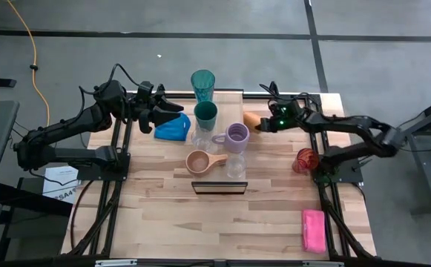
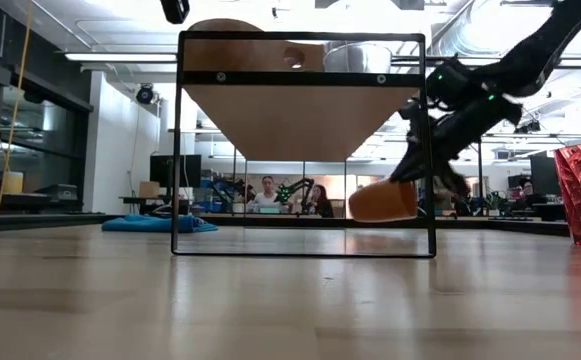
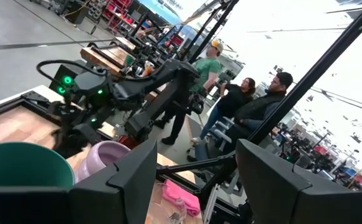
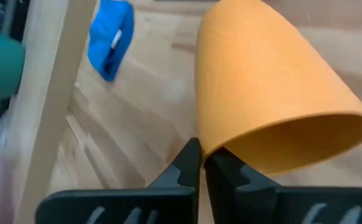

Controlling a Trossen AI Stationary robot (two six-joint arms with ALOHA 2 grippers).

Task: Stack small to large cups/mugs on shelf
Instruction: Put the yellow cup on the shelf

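The shelf [image 1: 216,176] stands mid-table and carries the teal tumbler [image 1: 202,83], dark green cup [image 1: 205,115], lavender mug [image 1: 236,136], tan mug [image 1: 199,162] and two clear glasses [image 1: 235,167]. Right of the shelf, the orange cup [image 1: 251,119] lies tipped on its side, with my right gripper [image 1: 265,123] shut on it. The red cup [image 1: 305,159] stands on the table by the right arm's base. My left gripper [image 1: 179,113] hovers open and level beside the dark green cup, touching nothing. My right gripper pinches the orange cup's rim [image 4: 221,149] between its two fingers, one on either side of the thin wall. It comes from the table's right, slanting down. The cup lies on its side, closed end toward the shelf [image 2: 382,200]; whether it is clear of the table I cannot tell.
A blue cloth [image 1: 172,130] lies on the table under my left gripper. A pink sponge [image 1: 313,228] lies near the front right corner. The shelf's black frame [image 2: 300,77] stands between the arms. People sit and stand beyond the table's far side [image 3: 243,99].
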